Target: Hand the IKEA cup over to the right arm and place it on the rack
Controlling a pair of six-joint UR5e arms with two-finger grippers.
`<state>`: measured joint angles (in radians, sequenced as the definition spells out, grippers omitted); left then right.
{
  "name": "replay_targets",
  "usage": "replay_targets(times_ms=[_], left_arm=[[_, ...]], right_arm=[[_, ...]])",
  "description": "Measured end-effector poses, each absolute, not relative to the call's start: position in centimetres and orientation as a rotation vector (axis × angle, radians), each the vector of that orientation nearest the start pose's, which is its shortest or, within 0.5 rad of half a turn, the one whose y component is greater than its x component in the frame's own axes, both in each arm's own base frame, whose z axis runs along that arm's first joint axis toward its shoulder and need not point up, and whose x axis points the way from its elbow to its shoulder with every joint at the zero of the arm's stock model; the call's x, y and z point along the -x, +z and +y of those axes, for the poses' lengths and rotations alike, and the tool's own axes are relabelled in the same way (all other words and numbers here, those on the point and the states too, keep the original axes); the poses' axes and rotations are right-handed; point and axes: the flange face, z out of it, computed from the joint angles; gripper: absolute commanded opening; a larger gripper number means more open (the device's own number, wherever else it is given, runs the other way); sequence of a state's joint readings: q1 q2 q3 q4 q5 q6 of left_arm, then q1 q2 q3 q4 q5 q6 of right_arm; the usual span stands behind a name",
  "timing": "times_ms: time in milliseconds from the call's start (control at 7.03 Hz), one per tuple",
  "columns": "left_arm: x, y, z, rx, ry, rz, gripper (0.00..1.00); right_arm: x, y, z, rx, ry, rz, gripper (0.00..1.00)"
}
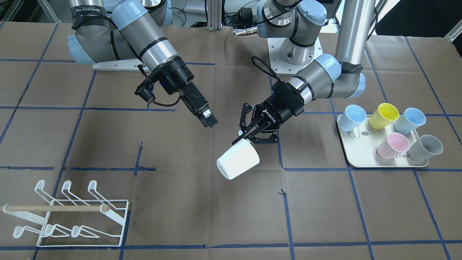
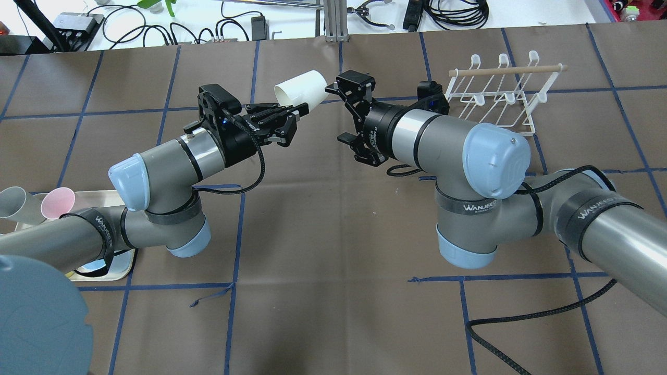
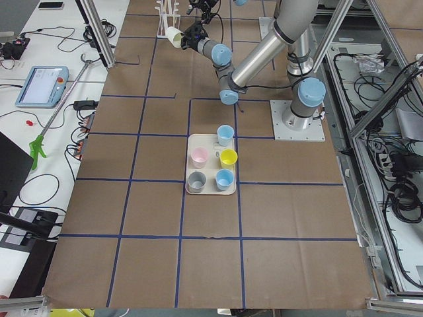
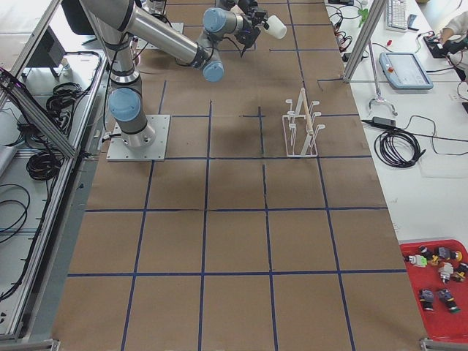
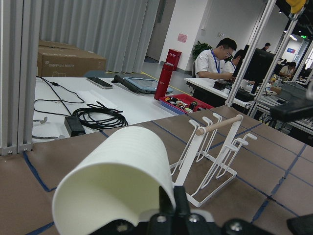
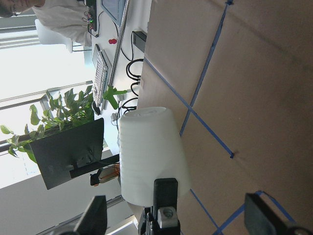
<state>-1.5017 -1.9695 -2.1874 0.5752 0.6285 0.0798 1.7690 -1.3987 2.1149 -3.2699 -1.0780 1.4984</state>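
Note:
A white IKEA cup [image 1: 238, 159] hangs tilted above the table's middle, its base pointing away from the robot. My left gripper [image 1: 247, 136] is shut on its rim wall, one finger inside, as the left wrist view shows on the cup [image 5: 117, 176]. From overhead, the cup [image 2: 301, 88] lies just left of my right gripper [image 2: 341, 112], which is open and apart from it. The right wrist view shows the cup [image 6: 149, 152] ahead, with the gripper's own fingers [image 6: 95, 220] spread wide. The white wire rack [image 2: 500, 94] with its wooden dowel stands bare on the right arm's side.
A cream tray [image 1: 361, 160] on the left arm's side carries several coloured cups, among them a yellow one [image 1: 384, 115] and a pink one [image 1: 392, 145]. Brown paper with blue tape lines covers the table. People sit at desks beyond the rack [image 5: 210, 152].

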Motion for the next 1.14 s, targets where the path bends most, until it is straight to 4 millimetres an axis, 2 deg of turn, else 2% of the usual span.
replay_targets(times_ms=[285,569,854,1139], left_arm=[[18.1,28.7,-48.1,0.642,1.309,-1.947,0.00],[18.1,28.7,-48.1,0.642,1.311,-1.948,0.00],[18.1,28.7,-48.1,0.642,1.311,-1.948,0.00],[18.1,28.7,-48.1,0.642,1.312,-1.948,0.00]], right_arm=[[-28.0,35.7,-47.5,-1.027,-0.350,1.822,0.99],[-28.9,34.8,-49.8,-1.020,-0.342,1.826,0.99],[-30.2,33.3,-51.0,-1.014,-0.317,1.843,0.99],[-31.0,32.8,-52.3,-1.005,-0.316,1.846,0.99]])
